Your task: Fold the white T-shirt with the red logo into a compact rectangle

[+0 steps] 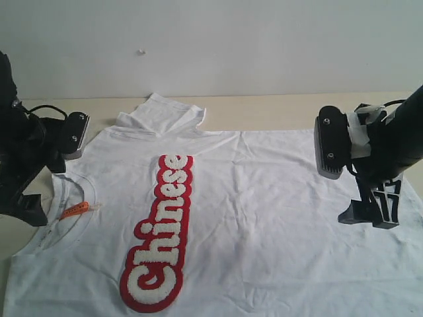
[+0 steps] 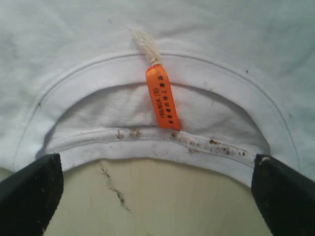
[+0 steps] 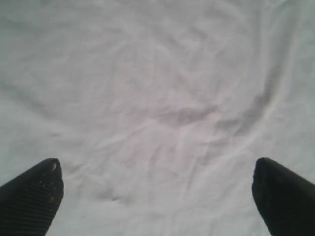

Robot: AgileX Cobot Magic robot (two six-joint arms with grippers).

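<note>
A pale beige table (image 1: 277,104) is carrying the white T-shirt (image 1: 264,218), which is lying flat and wrinkled directly on its surface and covering most of it — only a bare strip along the far side and a patch at the left are showing. The collar (image 1: 91,198) is pointing left, with an orange tag (image 1: 75,211) resting inside it. The red logo (image 1: 162,231) is running far to near across the chest. The far sleeve (image 1: 162,115) is lying crumpled. A thin dark crack-like line (image 2: 112,184) is marking the bare tabletop just beside the collar.
</note>
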